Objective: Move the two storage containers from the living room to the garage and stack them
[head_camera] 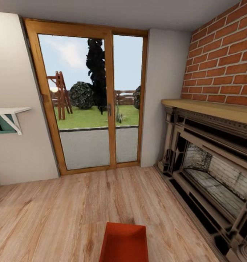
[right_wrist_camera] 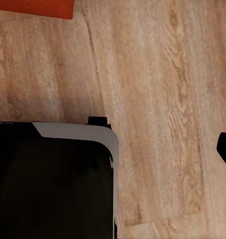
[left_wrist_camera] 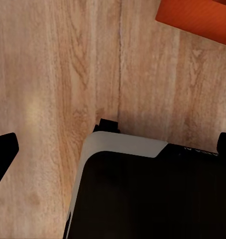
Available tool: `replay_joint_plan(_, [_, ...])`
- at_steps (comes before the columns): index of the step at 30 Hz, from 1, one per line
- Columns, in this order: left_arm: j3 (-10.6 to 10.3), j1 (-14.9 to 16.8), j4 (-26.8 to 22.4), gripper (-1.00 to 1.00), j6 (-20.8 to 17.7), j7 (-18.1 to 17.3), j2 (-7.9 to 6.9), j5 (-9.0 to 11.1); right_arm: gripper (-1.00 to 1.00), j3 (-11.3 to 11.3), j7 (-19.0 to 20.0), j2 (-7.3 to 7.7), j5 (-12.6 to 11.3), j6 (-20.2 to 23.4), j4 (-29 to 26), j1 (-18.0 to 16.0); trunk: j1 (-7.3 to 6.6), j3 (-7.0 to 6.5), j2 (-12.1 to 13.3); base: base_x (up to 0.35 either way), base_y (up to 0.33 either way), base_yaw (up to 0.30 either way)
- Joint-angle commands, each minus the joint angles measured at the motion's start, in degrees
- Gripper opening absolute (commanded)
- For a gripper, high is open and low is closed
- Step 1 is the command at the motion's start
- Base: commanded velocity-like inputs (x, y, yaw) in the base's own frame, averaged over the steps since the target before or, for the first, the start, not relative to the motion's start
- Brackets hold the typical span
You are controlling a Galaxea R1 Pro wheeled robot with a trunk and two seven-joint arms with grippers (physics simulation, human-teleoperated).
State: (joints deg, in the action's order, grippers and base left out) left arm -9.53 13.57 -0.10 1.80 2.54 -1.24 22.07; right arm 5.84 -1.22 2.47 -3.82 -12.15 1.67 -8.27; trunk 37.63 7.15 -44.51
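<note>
One red-orange storage container, an open-top box, sits on the light wood-plank floor at the bottom middle of the head view, just in front of me. A corner of it shows in the left wrist view and an edge in the right wrist view. My left gripper hangs open over the planks above my dark base, its black fingertips far apart and holding nothing. My right gripper also looks open, with one fingertip at the picture's edge. The garage is out of view.
A wood-framed glass door to a garden stands straight ahead. An ornate fireplace under a brick wall fills the right side. A white shelf hangs on the left wall. My base is below both wrists.
</note>
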Motion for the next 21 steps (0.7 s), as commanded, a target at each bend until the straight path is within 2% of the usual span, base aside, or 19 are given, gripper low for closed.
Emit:
replay_joint_plan(1, [-0.49,0.04,0.02,1.0,0.13,0.12,0.01,0.43,1.0,0.48,-0.1,-0.01,-0.39,-0.32,0.18,-0.08,0.01,0.09,-0.07,0.001,0.0,0.02])
replay_joint_plan(21, [-0.49,0.02,0.02,1.0,0.13,0.15,0.01,0.43,1.0,0.42,-0.1,0.08,-0.48,-0.22,0.18,-0.08,0.01,0.09,-0.07,0.0,0.0,0.012])
